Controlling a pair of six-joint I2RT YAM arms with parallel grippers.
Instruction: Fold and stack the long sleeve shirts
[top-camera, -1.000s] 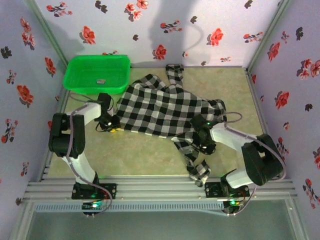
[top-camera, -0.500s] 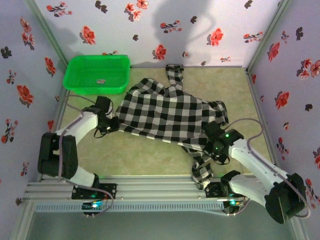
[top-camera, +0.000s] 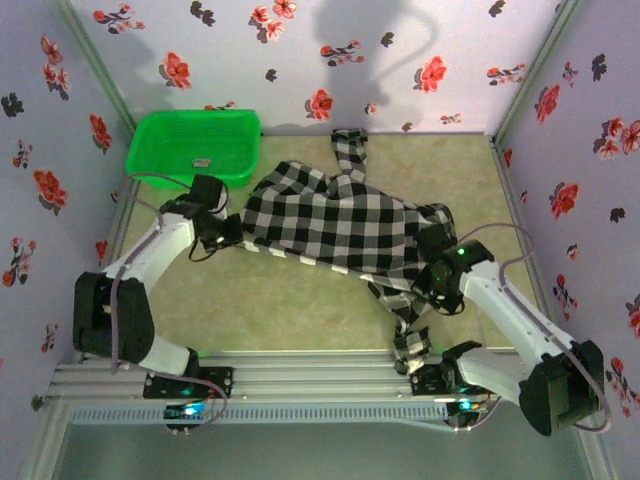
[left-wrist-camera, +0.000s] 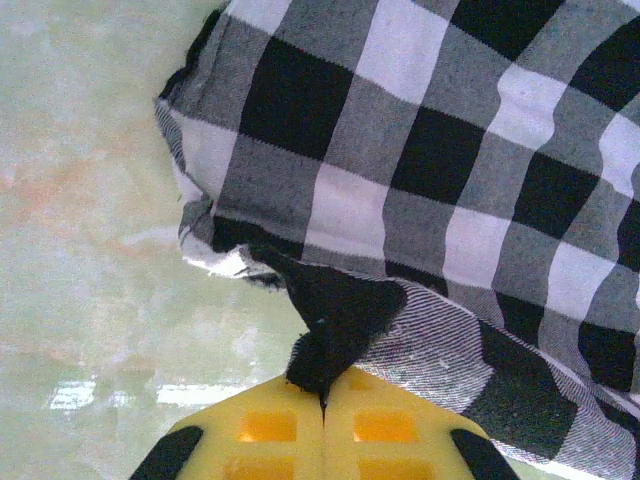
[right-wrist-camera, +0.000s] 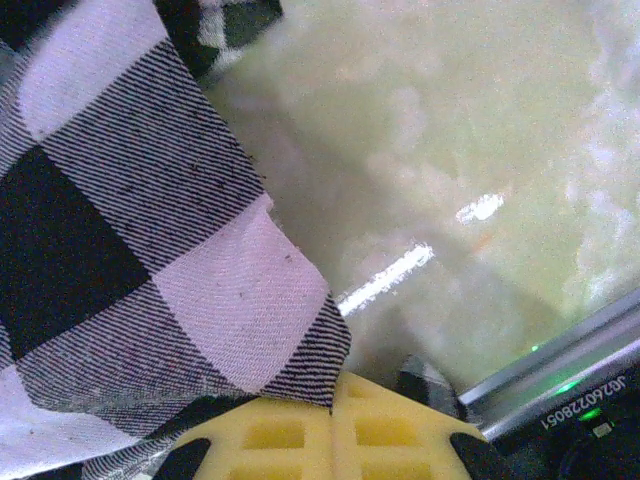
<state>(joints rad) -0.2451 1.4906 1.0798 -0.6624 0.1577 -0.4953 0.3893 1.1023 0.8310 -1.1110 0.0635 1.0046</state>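
The left gripper (left-wrist-camera: 322, 388) has its yellow fingers pressed together on a dark fold at the edge of the checked long sleeve shirt (left-wrist-camera: 450, 170). From that pinch the cloth fans up and to the right in the left wrist view, with bare pale-green table (left-wrist-camera: 90, 250) to the left. From above, this gripper (top-camera: 222, 232) sits at the shirt's left corner, just in front of the green plastic basket (top-camera: 200, 118).

The right gripper (right-wrist-camera: 333, 395) is likewise clamped shut, nipping a corner of the checked hem (right-wrist-camera: 240, 330). The shirt (right-wrist-camera: 110, 240) spreads up and left from its fingers. In the top view the right gripper (top-camera: 440, 288) grips the shirt's near-right edge.

Between the two grippers the shirt (top-camera: 340, 225) lies spread across the middle of the table (top-camera: 290, 310), running slantwise from the basket side towards the right. One sleeve (top-camera: 348, 150) reaches towards the flowered back wall (top-camera: 300, 60). The other sleeve (top-camera: 410, 335) trails down beside the right arm, towards the table's near edge.
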